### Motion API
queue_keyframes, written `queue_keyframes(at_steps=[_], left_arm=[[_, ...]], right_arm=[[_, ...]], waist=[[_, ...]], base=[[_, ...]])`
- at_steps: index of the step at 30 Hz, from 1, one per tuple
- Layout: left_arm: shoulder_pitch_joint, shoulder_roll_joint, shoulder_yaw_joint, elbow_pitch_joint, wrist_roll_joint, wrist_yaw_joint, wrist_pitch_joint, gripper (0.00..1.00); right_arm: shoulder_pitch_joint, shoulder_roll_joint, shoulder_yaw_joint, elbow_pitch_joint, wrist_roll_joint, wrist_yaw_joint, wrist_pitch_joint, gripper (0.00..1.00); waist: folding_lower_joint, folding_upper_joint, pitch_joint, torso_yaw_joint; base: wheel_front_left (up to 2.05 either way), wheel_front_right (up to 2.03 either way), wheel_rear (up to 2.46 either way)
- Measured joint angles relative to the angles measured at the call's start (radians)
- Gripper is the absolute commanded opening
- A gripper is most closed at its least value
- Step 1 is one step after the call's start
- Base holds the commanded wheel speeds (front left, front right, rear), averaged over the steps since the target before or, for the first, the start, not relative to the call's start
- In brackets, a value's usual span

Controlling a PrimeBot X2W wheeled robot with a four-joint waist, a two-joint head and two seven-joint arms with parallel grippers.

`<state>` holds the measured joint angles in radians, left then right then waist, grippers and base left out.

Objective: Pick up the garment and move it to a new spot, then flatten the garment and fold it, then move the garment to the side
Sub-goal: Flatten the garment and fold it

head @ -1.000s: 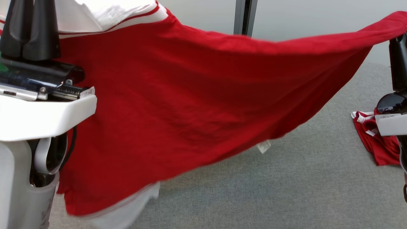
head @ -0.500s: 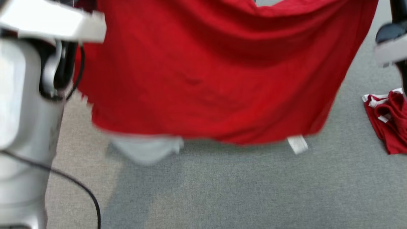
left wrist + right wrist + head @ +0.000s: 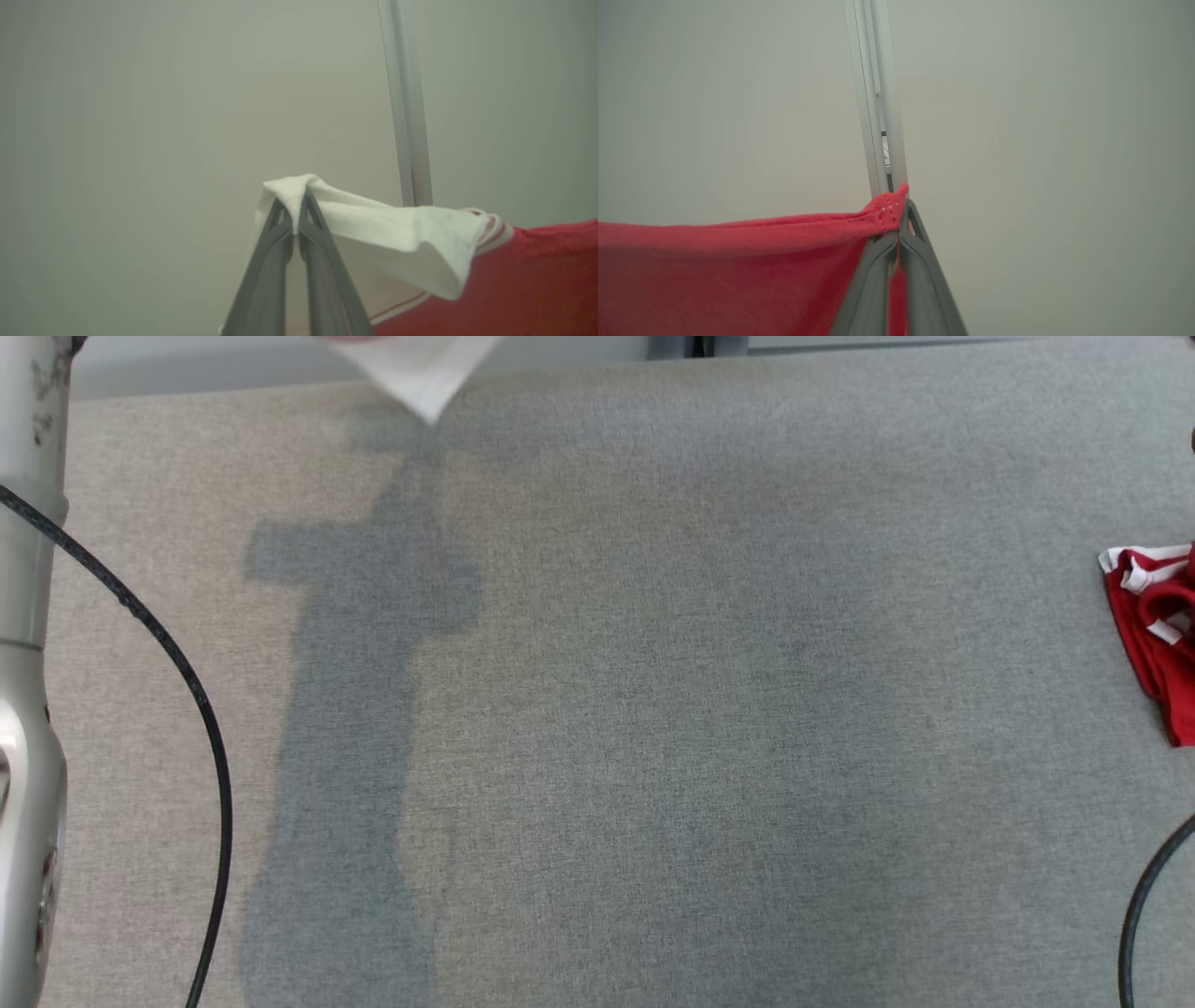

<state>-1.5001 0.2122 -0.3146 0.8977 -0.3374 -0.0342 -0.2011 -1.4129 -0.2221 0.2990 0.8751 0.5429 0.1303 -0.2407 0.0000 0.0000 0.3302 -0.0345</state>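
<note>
Left gripper (image 3: 295, 214) is pinched tight on the white sleeve (image 3: 397, 233) of the garment (image 3: 537, 270); right gripper (image 3: 900, 224) is clamped on its stitched red corner (image 3: 885, 211). Held aloft, the garment stretches lengthwise from one gripper across to the other, sleeve end at the left gripper.

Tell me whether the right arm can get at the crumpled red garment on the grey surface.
Probably not yet: the right gripper is shut on the held garment's red hem. The grey surface beside the crumpled red garment looks free, so releasing should do.
</note>
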Motion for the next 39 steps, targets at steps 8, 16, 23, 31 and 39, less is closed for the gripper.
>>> queue_keyframes(at_steps=[8,16,23,31,39], left_arm=[[-0.062,-0.046,-0.009,0.161,-0.012,-0.04,-0.048,0.0],[0.053,-0.101,-0.004,0.247,-0.085,-0.088,-0.056,0.0],[0.257,-0.119,-0.002,0.103,-0.114,-0.092,-0.059,0.0],[0.697,-0.096,0.038,-0.213,-0.122,-0.083,-0.059,0.0],[1.164,-0.049,0.056,-0.578,-0.185,-0.006,0.042,0.0]], right_arm=[[-0.075,0.051,0.065,0.162,-0.012,0.0,-0.018,0.0],[0.017,0.024,0.181,0.16,0.072,0.0,-0.021,0.0],[0.232,-0.044,0.232,0.004,0.176,0.0,-0.023,0.0],[0.614,-0.082,0.222,-0.22,0.244,0.0,-0.023,0.0],[0.933,-0.115,0.193,-0.35,0.265,0.0,-0.023,0.0]], waist=[[0.0,0.0,0.07,0.005],[0.0,0.0,0.116,0.032],[0.0,0.0,0.098,0.05],[0.0001,0.0,0.029,0.049],[0.0,0.0,-0.07,0.037]], base=[[0.0,0.0,0.0],[0.0,0.0,0.0],[0.0,0.0,0.0],[0.0,0.0,0.0],[0.0,0.0,0.0]])
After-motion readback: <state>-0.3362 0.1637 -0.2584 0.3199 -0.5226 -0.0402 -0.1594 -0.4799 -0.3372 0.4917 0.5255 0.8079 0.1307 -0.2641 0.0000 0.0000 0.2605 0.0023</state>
